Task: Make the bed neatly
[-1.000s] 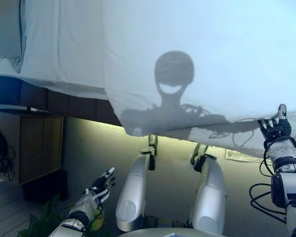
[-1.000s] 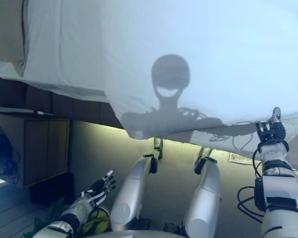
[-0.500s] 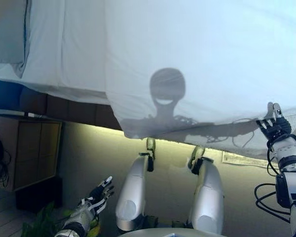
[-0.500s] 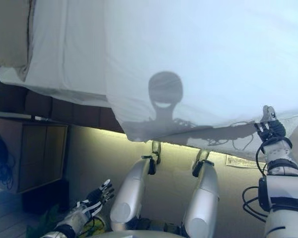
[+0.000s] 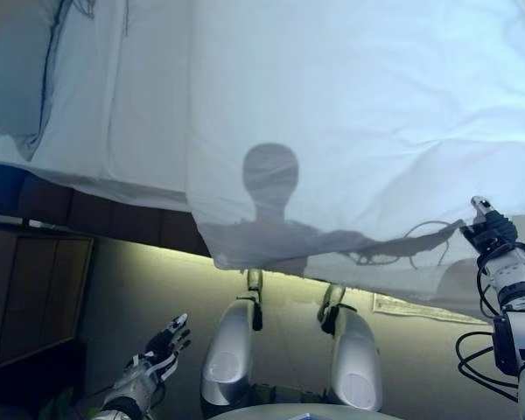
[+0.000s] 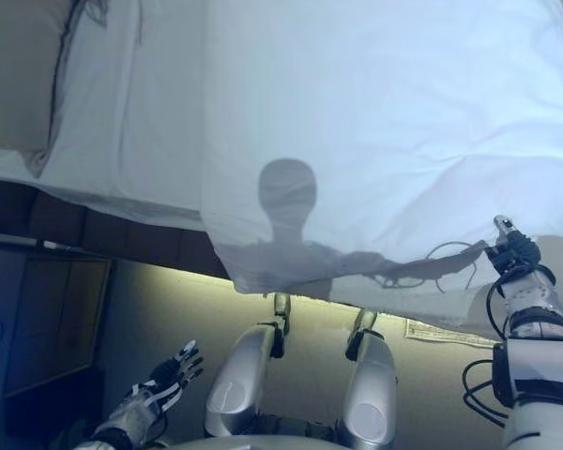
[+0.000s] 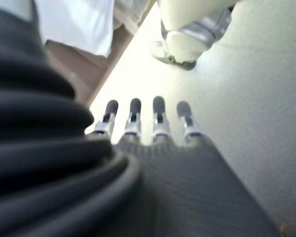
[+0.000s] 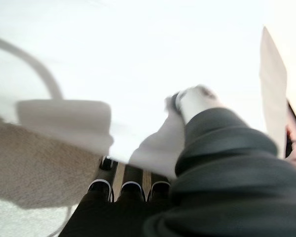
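A white duvet (image 5: 350, 114) covers most of the bed, and its near edge hangs over the side. To its left the white sheet (image 5: 114, 105) lies bare, with a pillow (image 5: 9, 79) at the far left. My right hand (image 5: 490, 232) is at the duvet's near right edge. In the right wrist view its thumb (image 8: 197, 101) and curled fingers pinch a fold of the duvet (image 8: 153, 148). My left hand (image 5: 162, 346) hangs low beside the bed with straight fingers (image 7: 153, 128) and holds nothing.
The bed's dark base (image 5: 114, 223) has a lit strip under it. A wooden cabinet (image 5: 35, 289) stands on the left by the head of the bed. A flat printed sheet (image 5: 411, 308) lies on the floor under the bed's edge.
The view has shifted and shows more of the bed's top. My right hand now closes on the duvet's edge. My left hand sits lower in the view.
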Tool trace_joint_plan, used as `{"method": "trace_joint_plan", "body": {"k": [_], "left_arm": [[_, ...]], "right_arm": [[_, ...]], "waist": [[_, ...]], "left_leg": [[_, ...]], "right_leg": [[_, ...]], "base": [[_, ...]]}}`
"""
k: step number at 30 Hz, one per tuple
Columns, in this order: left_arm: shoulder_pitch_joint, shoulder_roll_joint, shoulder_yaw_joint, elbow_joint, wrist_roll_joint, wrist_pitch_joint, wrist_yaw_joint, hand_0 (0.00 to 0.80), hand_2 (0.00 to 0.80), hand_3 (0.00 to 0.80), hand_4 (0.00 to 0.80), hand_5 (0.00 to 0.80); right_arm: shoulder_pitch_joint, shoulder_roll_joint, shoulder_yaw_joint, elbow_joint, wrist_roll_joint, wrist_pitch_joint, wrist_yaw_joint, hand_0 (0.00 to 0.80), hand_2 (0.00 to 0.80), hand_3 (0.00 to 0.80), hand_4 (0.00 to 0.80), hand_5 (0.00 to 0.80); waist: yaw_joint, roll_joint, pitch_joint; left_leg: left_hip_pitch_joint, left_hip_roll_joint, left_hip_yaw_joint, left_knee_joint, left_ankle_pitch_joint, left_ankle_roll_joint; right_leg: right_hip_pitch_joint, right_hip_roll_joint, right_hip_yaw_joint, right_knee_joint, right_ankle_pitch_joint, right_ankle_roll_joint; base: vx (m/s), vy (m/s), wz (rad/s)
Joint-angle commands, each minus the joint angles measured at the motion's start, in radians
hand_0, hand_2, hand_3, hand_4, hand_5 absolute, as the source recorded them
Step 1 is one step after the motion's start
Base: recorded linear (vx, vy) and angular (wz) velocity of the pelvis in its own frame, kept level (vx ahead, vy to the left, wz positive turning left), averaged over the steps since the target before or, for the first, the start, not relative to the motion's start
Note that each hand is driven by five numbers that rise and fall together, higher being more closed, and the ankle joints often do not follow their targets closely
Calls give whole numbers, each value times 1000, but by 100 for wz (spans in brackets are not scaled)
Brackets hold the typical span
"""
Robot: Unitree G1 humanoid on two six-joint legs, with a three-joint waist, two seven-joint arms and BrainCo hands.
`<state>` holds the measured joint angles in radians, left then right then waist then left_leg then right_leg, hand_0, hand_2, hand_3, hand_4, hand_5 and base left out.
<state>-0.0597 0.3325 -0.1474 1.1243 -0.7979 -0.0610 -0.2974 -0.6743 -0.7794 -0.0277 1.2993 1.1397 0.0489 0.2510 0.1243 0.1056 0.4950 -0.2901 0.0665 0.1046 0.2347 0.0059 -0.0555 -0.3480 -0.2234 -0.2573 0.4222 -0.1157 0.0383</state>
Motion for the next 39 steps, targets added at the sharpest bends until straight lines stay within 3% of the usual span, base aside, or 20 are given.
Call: {"method": "trace_joint_plan", "body": {"k": [1,14,20,26,30,34,39], "left_arm": [[79,25,-8,59,32,-2,8,0,0,0,0,0],[89,19,-2,41,16,-37,0,0,0,0,0,0],[37,46,-5,-64,34,-35,22,0,0,0,0,0],[-50,67,-60,-198,37,15,22,0,0,0,0,0],[-140,90,-136,-278,36,92,-29,0,0,0,0,0],[-235,86,-230,-315,-36,271,-160,0,0,0,0,0],[-292,24,-298,-260,-152,513,-275,0,0,0,0,0]], "right_arm": [[-21,-63,-8,-65,-8,-42,59,800,800,800,800,800],[25,-35,19,-91,-35,-8,122,800,800,800,800,800],[42,46,19,-153,67,18,132,800,800,800,800,800],[66,151,52,-243,92,20,77,800,800,800,800,800],[71,197,92,-264,90,16,50,800,800,800,800,800],[82,252,155,-302,82,12,9,800,800,800,800,800],[88,306,207,-306,57,15,-10,800,800,800,800,800]], "waist": [[6,-32,-91],[-7,-50,-150],[-22,-68,-224],[-45,-76,-309],[-63,-74,-351],[-99,-79,-392],[-125,-89,-426]], "left_leg": [[-33,51,-25,91,-42,-43],[85,68,-6,-2,-19,-57],[196,70,12,-139,12,-60],[273,71,30,-259,50,-62],[326,66,40,-300,54,-61],[381,68,74,-313,44,-56],[419,69,94,-322,27,-49]], "right_leg": [[46,-33,0,-39,29,45],[175,-14,1,-158,49,52],[272,10,13,-288,91,80],[334,31,18,-389,139,94],[381,43,20,-432,154,96],[425,50,33,-469,175,99],[455,64,45,-489,178,100]], "base": [[0,0,0],[27,17,-1],[73,-3,-7],[43,-4,-4],[66,23,-2],[128,25,-14],[136,-36,-20]]}}
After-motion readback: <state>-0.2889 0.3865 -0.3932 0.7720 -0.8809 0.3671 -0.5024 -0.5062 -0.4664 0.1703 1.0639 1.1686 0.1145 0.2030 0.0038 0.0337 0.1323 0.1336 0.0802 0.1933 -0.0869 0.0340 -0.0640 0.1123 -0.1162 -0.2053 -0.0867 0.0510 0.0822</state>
